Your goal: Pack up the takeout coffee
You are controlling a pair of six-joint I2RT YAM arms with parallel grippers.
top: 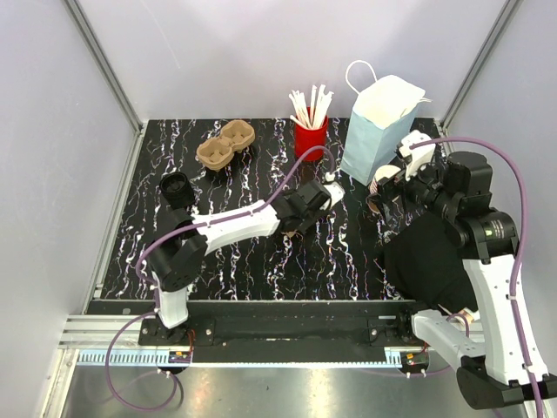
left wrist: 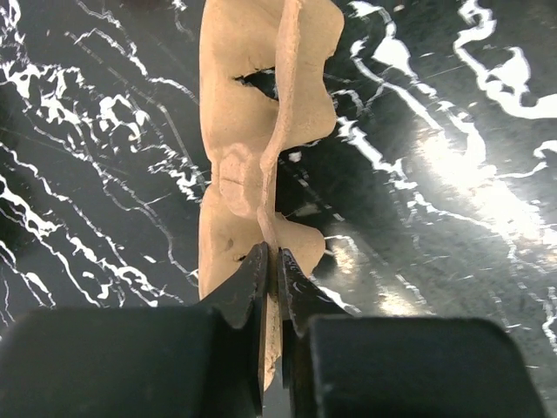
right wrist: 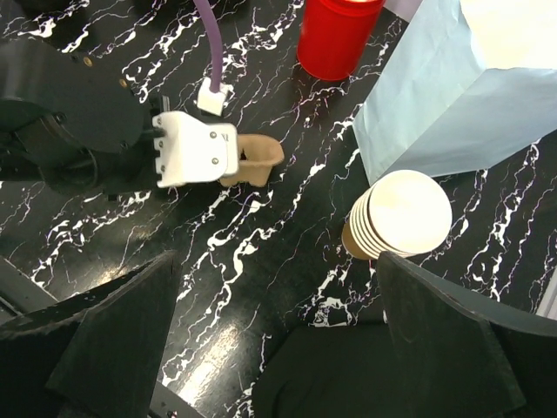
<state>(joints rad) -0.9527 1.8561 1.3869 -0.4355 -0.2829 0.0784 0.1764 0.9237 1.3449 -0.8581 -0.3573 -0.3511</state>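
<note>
My left gripper [left wrist: 271, 261] is shut on the thin edge of a tan moulded pulp cup carrier [left wrist: 244, 104], held just above the black marble table. The right wrist view shows the same carrier [right wrist: 259, 160] sticking out of the left gripper's white head [right wrist: 196, 148]. Over a nested stack of white lids [right wrist: 400, 218], my right gripper [right wrist: 274, 261] hangs wide open with nothing between its fingers. Just beyond it stands the pale blue paper bag [top: 379, 126], upright and open at the top. The single takeout coffee is out of view.
A red cup of white sticks [top: 310, 135] stands left of the bag. A second pulp carrier with two cells [top: 224, 145] lies at the back left. Grey walls close the table on three sides. A black cloth [top: 431, 257] covers the near right.
</note>
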